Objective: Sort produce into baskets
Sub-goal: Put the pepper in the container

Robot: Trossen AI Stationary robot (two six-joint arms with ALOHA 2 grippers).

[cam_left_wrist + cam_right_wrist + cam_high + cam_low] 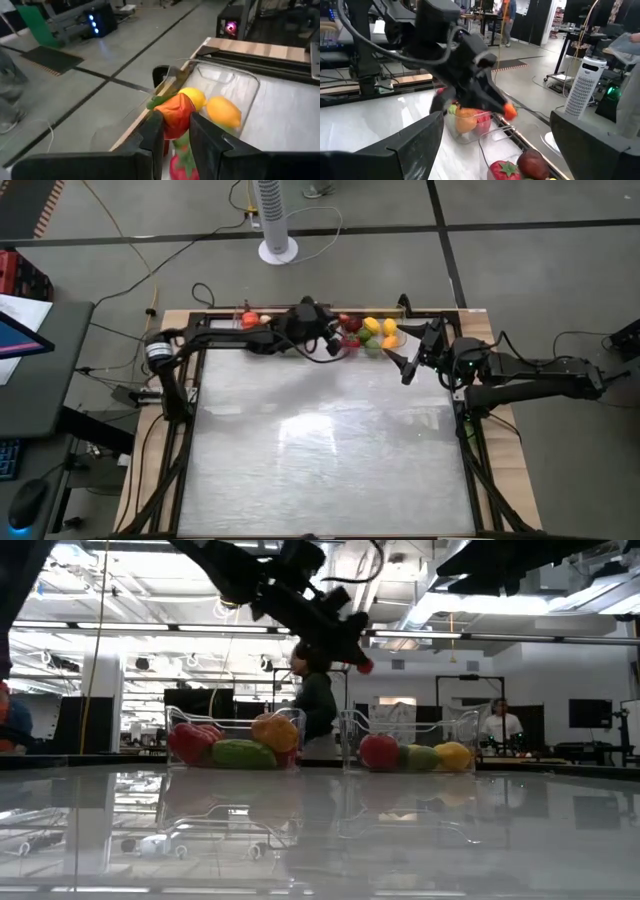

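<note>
White and glossy, the table [330, 450] is framed by dark rails, and the floor of a large workshop is seen around it, with a white tower fan [275, 220] standing beyond the far edge. Two clear plastic baskets are set side by side along the far edge. The left basket [235, 745] is seen in the low view to hold red, green and orange pieces; the right basket [408, 748] holds a red pepper [379, 752], a green piece and a yellow lemon [453, 755].

The left gripper [172, 127] is held above the table at the far edge, over the near-left end of the right basket (the high view places it between the two clusters of colour). Its fingers are closed on a small orange-red pepper [175, 112] with a green stem, gripped from both sides. Two lemons [222, 111] are seen just beyond it inside the clear basket.

The right gripper [415, 352] is held just right of the right basket, its fingers spread wide and nothing between them. A dark red-brown piece [532, 162] and a red pepper are seen below it in the right wrist view.

People are seen standing far off in the room behind.
</note>
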